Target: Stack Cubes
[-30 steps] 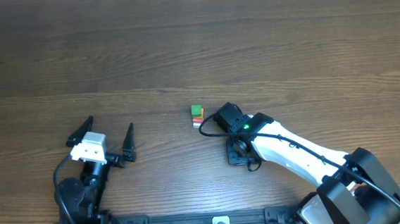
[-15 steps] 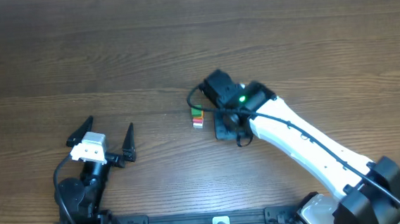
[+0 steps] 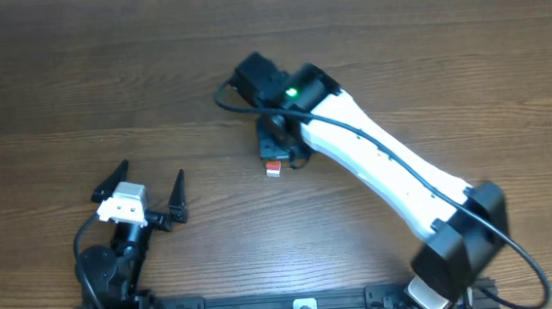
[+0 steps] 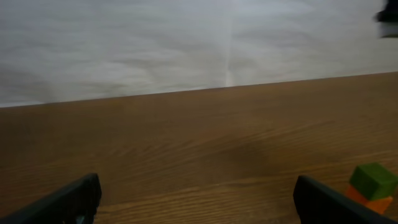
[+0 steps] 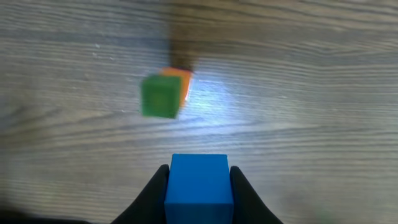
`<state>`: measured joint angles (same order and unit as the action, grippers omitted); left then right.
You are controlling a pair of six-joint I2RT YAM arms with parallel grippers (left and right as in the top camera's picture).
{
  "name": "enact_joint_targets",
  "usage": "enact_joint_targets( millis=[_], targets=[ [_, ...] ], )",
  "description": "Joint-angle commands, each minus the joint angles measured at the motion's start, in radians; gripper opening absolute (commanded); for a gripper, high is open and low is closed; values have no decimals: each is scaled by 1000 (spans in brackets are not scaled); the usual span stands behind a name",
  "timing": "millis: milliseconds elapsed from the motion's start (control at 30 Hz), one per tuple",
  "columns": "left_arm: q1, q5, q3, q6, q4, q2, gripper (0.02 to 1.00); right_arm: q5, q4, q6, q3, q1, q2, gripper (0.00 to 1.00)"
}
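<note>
Two arms stand at a wooden bench (image 3: 425, 56), and only the right one is out over the middle of it. The right end effector (image 5: 199, 186) pinches a blue cube (image 5: 199, 177) between its two dark fingers (image 5: 155, 186), one pressed to each side face, with the cube's top face turned to the wrist camera. Beyond the held cube, in the right wrist view, a green cube (image 5: 160, 96) sits on top of an orange cube (image 5: 181, 77), of which just an edge shows past the green one. Bare wood grain lies between the blue cube and the green one, so the two are apart and not lined up. In the top view the right arm (image 3: 384, 166) slants from its base at the bottom right up to the bench's middle, and a reddish and a pale bit of the small stack (image 3: 272, 168) show just beside its wrist. The left end effector (image 3: 150, 175) sits near its own base at the bottom left, well apart from the stack, with its fingers spread wide and nothing between them. In the left wrist view the green cube rests on the orange one on the bench, off to one side, with a white wall (image 4: 186, 43) behind the bench's far edge.
</note>
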<state>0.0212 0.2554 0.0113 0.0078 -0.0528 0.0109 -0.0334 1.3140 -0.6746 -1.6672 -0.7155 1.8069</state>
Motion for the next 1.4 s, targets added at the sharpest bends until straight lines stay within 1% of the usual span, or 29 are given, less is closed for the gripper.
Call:
enact_joint_targets(
  millis=[33, 333, 733, 1400],
  targets=[
    [4, 10, -5, 11, 0, -7, 1000, -2, 13, -33, -98, -24, 77, 9],
    [4, 10, -5, 11, 0, -7, 998, 11, 21, -51, -123, -45, 145, 9],
    [4, 10, -5, 11, 0, -7, 1000, 9, 5, -50, -123, -36, 175, 9],
    [4, 10, -5, 11, 0, -7, 1000, -29, -21, -42, -122, -21, 176, 12]
  ],
)
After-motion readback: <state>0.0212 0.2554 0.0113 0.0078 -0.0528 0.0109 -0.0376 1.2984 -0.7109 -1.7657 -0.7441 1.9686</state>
